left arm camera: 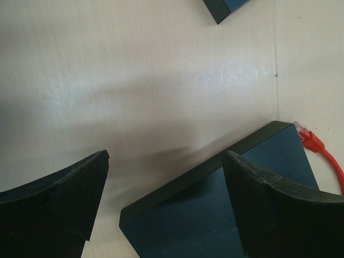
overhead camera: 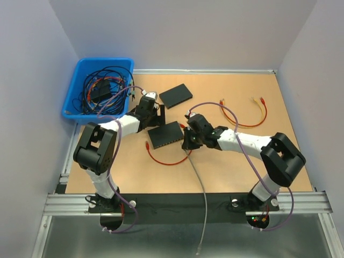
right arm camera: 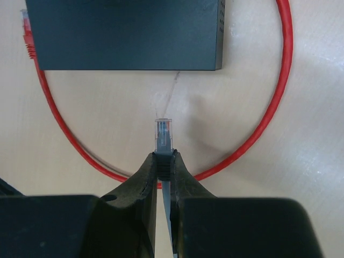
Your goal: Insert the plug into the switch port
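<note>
right gripper (right arm camera: 164, 164): clenched on the plug (right arm camera: 164, 134). I see both fingers pinching its back end, with the clear tip sticking out ahead.
plug: held over the table (right arm camera: 301, 161), tip aimed at the near side of the switch (right arm camera: 123, 35). It is not in the switch; a strip of bare table lies between them.
ports: I can't make them out from the right wrist view.
grey cable (overhead camera: 205, 209): runs from the plug back toward me and off the near edge of the table.
switch position: mid-table, a flat dark box lying between the two grippers.
left gripper (left arm camera: 165, 157): released, jaws spread wide with nothing between them. It sits at the far-left corner of the switch.
left fingers (left arm camera: 269, 209): one is over the switch corner, the other over bare table. I can't tell whether either touches.
red cable (right arm camera: 271, 118): loops on the table on the near side of the switch, and the loop passes under the held plug.
red plug (left arm camera: 312, 142): on the end of the red cable, lying just beside the switch's left end.
second switch (overhead camera: 176, 95): same kind of dark box, farther back and apart from the first.
bin (overhead camera: 70, 102): blue, at the far left off the table corner, holding a tangle of cables.
spare cables (overhead camera: 247, 126): red and yellow, on the table at the far right, well apart from the switch.
</note>
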Tool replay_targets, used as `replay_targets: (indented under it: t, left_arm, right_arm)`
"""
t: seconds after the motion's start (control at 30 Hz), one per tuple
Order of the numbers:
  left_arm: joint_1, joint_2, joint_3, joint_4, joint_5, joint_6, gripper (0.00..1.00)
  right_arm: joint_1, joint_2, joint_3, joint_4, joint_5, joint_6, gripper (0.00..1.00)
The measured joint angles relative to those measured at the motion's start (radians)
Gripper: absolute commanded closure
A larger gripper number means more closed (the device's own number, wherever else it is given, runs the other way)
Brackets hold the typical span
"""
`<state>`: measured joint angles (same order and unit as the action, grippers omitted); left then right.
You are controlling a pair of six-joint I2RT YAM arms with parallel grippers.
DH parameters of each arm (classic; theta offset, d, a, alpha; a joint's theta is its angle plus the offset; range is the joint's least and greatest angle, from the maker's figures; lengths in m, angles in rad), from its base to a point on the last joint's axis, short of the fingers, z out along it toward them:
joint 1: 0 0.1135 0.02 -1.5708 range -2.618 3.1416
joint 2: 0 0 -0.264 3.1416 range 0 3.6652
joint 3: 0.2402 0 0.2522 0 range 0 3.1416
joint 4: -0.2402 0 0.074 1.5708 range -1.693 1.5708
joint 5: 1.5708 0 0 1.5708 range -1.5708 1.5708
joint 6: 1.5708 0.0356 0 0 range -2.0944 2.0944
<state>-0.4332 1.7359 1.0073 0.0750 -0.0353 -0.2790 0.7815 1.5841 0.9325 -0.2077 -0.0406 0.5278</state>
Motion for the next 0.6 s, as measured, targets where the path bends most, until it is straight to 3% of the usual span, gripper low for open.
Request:
replay_targets:
  t: [0.3, 0.6]
  left_arm:
    - [-0.024, -0.02, -0.074, 0.037, -0.002, -0.061, 0.03]
    - [-0.043, -0.158, -0.218, 0.02, 0.003, -0.124, 0.03]
  right_arm:
    - [0.0, 0.124, 0.039, 0.014, 0.0, -0.017, 1.0]
    - [0.0, 0.215, 0.123, 0.027, 0.008, -0.063, 1.0]
